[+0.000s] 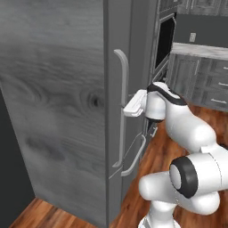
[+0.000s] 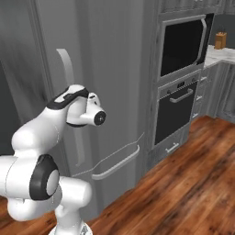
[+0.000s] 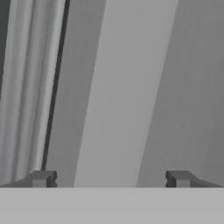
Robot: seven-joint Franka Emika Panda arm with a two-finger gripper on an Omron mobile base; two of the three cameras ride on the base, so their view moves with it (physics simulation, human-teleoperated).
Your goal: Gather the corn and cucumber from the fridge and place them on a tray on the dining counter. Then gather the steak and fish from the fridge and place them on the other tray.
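Grey fridge (image 1: 67,102) shut, right ahead of you. Fingers (image 3: 40,178) spread wide, pale bar handle (image 3: 124,94) running between them, set to close and pull door. Corn, cucumber presumably inside.

Wood floor (image 2: 183,183), built-in oven (image 2: 176,108), grey cabinets (image 1: 209,80).

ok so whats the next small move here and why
Probably ease the end effector forward and shut it: its open fingers straddle the long pale vertical bar handle of the tall grey fridge, whose door looks closed, but they haven't clamped it yet.
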